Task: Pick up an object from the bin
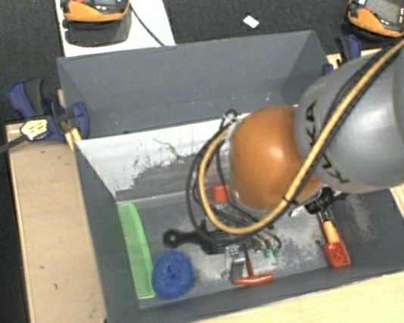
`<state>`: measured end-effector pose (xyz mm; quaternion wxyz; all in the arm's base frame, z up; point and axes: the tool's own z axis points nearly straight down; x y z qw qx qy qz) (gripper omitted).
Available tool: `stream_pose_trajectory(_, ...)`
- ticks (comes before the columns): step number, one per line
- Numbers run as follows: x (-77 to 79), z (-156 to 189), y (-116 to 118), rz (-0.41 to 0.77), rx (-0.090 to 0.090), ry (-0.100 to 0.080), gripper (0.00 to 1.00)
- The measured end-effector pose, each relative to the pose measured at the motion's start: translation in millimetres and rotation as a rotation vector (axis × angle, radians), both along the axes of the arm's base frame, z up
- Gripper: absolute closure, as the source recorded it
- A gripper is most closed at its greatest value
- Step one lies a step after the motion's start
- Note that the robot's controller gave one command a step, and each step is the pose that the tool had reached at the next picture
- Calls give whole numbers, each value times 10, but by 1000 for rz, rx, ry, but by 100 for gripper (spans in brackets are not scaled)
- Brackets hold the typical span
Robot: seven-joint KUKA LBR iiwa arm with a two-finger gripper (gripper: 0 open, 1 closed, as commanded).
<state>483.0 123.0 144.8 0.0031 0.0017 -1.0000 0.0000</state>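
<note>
Clearance slim: end effector (pixel 239 264), state unclear, above red-handled tool (pixel 252 279) beside front wall (pixel 300 291).

The bin (pixel 150 169) was matt grey metal, scratched pale in places. The comb (pixel 137 248) looked like smooth plastic, the ball (pixel 172 274) fuzzy like yarn. The orange cover (pixel 263 158) was smooth and glossy.

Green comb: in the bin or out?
In: green comb lies on the floor along the left wall, next to a blue ball.
</note>
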Motion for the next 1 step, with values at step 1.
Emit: stream_pose_trajectory(1, 19, 42, -7, -6, 1, -8, 0)
